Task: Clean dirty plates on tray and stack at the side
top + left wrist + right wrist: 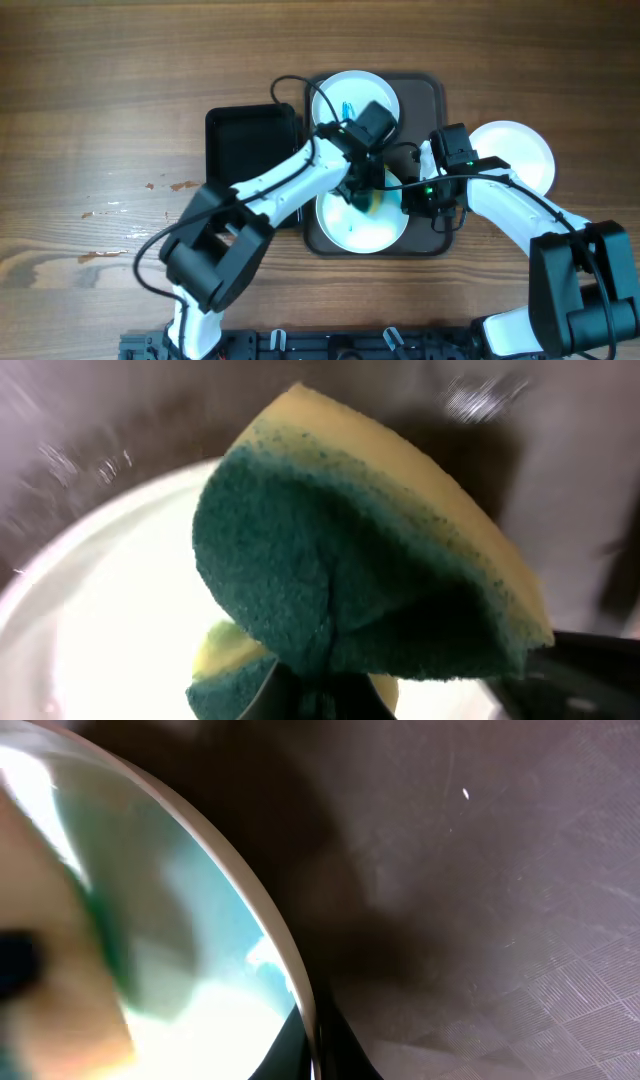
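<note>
We see the tray [430, 95], brown-grey with rounded corners, almost filled by two round white plates. The far plate [335, 90] sits at the tray's outer end with a blue smear [347, 108] at its centre. The near plate [350, 232] sits at the end toward the robot, and only narrow strips of tray stay bare along its sides. A third, the side plate [520, 150], lies off the tray's right edge on the wooden table [100, 100]. A glossy black tray [250, 150] lies against the tray's left edge.

The left arm reaches in diagonally across the tray's left edge. Its left gripper [368, 192] points down over the tray's middle, pinching a folded sponge [340, 590] with a rough green face and a soft yellow backing. The sponge hangs above the near plate [100, 610], though we cannot tell if it touches.

The right arm bends in over the tray's right edge. The right gripper [320, 1055] has its dark fingers on either side of the near plate's [150, 920] raised rim, closed on it. The tray [520, 920] beside it shows a fine crosshatched texture.
</note>
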Robot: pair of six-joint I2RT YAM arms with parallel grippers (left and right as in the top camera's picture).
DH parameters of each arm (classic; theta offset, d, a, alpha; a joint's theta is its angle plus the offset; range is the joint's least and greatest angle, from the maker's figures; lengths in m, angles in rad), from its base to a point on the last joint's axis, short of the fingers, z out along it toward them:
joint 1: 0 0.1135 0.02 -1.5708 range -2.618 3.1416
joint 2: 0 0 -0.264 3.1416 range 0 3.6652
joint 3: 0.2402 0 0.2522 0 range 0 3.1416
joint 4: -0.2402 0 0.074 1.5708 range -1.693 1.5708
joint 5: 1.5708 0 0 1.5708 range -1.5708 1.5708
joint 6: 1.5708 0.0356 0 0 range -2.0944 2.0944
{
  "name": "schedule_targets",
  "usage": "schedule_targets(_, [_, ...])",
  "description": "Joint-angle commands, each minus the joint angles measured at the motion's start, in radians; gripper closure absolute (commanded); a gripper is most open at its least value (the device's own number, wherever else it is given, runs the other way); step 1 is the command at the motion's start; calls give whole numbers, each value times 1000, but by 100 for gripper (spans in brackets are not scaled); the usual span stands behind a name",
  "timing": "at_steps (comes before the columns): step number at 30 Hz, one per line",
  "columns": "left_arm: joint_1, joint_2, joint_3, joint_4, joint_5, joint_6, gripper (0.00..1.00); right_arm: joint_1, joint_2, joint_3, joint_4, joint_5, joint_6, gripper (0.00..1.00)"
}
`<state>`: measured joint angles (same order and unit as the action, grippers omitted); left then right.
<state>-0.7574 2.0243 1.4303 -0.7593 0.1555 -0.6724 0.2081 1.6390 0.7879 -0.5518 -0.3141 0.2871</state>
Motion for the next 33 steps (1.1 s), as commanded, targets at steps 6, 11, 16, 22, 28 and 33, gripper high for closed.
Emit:
schedule_targets(6, [-11,52,-103,-218,8,40,96,-6,33,-13,-10,97,29,96])
schedule_targets(11, [-8,22,-136,-260,9,40,96,-6,33,-13,-11,97,30,96])
schedule_targets(16, [2,-117,-136,-272,1,62,96,-6,33,-13,-13,97,30,96])
schedule_targets(22, [14,-166,-137,54,9,2,96,-6,33,-13,-14,97,30,96])
schedule_targets(28, [-25,-58,-137,109,40,-43,96,-6,33,-13,-14,97,30,95])
schedule_targets(33, [-19,-17,-138,-153,-2,-37,96,-6,33,-13,-17,97,29,96])
